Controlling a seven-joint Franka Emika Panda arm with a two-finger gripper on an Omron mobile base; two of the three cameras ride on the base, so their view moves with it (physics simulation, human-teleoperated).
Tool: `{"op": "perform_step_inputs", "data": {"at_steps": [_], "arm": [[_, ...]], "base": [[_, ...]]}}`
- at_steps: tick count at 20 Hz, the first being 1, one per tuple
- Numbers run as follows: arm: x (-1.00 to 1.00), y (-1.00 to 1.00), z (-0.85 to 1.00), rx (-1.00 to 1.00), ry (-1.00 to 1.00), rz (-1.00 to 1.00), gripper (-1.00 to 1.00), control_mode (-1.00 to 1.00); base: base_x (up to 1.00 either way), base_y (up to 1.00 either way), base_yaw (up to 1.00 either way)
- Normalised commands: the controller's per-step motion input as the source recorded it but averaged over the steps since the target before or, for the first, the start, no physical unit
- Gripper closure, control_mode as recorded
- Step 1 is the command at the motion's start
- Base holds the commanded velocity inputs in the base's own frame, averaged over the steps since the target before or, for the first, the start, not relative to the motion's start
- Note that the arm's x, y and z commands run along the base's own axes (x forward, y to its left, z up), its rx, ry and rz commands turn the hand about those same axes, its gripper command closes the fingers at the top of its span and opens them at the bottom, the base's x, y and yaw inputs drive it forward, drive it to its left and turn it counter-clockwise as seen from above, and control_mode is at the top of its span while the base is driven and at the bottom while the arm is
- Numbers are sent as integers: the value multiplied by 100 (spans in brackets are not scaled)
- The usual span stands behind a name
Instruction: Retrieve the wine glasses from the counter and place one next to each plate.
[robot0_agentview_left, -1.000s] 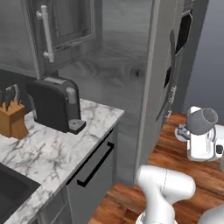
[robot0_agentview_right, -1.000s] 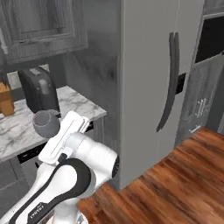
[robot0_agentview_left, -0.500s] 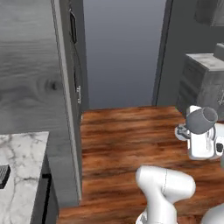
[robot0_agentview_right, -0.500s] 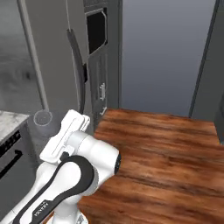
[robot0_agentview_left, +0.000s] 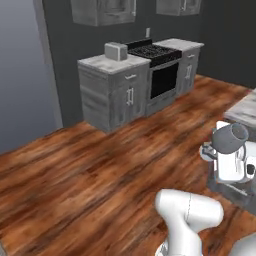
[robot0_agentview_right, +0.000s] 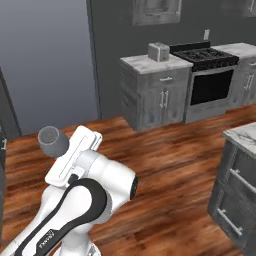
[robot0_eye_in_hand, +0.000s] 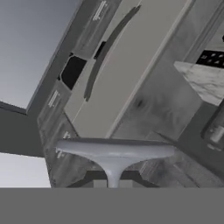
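Toaster (robot0_agentview_left: 116, 50) on cabinet run (robot0_agentview_left: 112, 92), left of stove (robot0_agentview_left: 159, 65) (against back wall); island corner (robot0_agentview_right: 242, 172) at right.

Glossy white rounded arm (robot0_agentview_right: 85, 200) with a black band curving along one link, small white lettering near its base, and a dark grey round joint cap (robot0_agentview_right: 52, 141)

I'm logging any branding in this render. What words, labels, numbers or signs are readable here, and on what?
Small white lettering on the arm's black band, low in the right base view: too small and blurred to read.
Stove, toaster, cabinets, fridge and the wine glass in the hand view: no readable text.
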Motion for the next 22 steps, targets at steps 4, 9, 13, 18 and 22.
{"op": "perform_step_inputs", "data": {"at_steps": [4, 9, 13, 18, 22], "arm": [[0, 0, 0, 0, 0, 0, 100, 100], [0, 0, 0, 0, 0, 0, 100, 100], [0, 0, 0, 0, 0, 0, 100, 100], [0, 0, 0, 0, 0, 0, 100, 100], [0, 0, 0, 0, 0, 0, 100, 100]], "base": [[0, 0, -100], [41, 42, -83], [100, 100, -38], [100, 100, -33], [100, 100, -35]]}}
